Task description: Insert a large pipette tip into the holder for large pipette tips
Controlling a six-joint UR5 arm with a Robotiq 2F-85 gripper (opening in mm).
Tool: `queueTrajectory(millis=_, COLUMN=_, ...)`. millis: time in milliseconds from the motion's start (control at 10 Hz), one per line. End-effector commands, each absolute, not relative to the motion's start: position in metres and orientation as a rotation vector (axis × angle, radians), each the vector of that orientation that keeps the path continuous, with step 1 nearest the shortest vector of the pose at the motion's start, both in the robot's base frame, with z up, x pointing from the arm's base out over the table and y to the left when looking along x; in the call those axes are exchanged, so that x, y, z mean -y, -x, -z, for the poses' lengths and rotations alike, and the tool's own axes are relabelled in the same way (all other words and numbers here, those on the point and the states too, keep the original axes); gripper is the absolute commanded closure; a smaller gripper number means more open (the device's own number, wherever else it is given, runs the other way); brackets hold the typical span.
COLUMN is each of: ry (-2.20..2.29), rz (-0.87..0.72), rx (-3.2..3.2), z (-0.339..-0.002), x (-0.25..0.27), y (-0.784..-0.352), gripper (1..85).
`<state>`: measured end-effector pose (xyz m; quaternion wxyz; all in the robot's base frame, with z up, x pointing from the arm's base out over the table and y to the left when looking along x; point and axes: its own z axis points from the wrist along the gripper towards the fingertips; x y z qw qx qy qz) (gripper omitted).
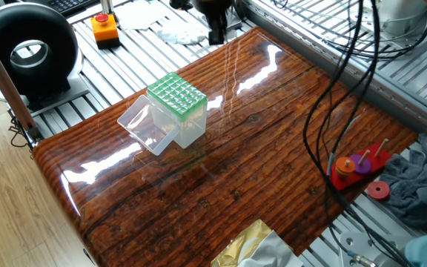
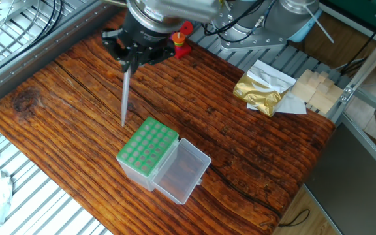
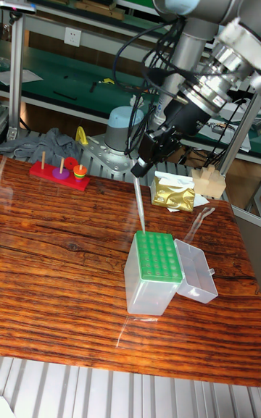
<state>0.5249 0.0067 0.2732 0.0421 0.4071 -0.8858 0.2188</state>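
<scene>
Large pipette tip (image 2: 125, 91) hangs — pinched — below the claw (image 2: 130, 59).

This looks like a lab or workshop where people test robots. A big grey and blue robot arm (image 3: 190, 34) is bolted on a metal frame (image 2: 18, 189) made of silver rails. Many black cables (image 1: 347, 81) hang down. There is an orange box with a red stop button (image 1: 104, 27) by the shiny wooden table (image 1: 258, 148). A box of pipette tips with a green top (image 3: 154, 270) sits on the table, like in a science lab. Behind are long green workbenches (image 3: 65, 70) with shelves.
</scene>
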Motion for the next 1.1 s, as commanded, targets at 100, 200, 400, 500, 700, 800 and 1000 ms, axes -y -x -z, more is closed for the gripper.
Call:
queueTrajectory(millis=100, ry=-1.285, rz=-0.697, rx=2.471, z=-0.284, x=0.006, y=-0.493, gripper=84.7)
queueTrajectory(millis=200, ry=-1.283, rz=-0.708, rx=2.436, z=-0.287, x=0.011, y=-0.489, gripper=84.7)
queueTrajectory(millis=400, ry=-1.320, rz=-0.775, rx=2.362, z=-0.291, x=0.022, y=-0.496, gripper=84.7)
queueTrajectory(millis=500, ry=-1.329, rz=-0.812, rx=2.345, z=-0.290, x=0.025, y=-0.502, gripper=84.7)
queueTrajectory(millis=700, ry=-1.365, rz=-0.945, rx=2.288, z=-0.296, x=0.035, y=-0.521, gripper=84.7)
queueTrajectory(millis=800, ry=-1.367, rz=-0.937, rx=2.285, z=-0.295, x=0.034, y=-0.520, gripper=84.7)
queueTrajectory(millis=1000, ry=-1.423, rz=-1.047, rx=2.200, z=-0.304, x=0.046, y=-0.538, gripper=84.7)
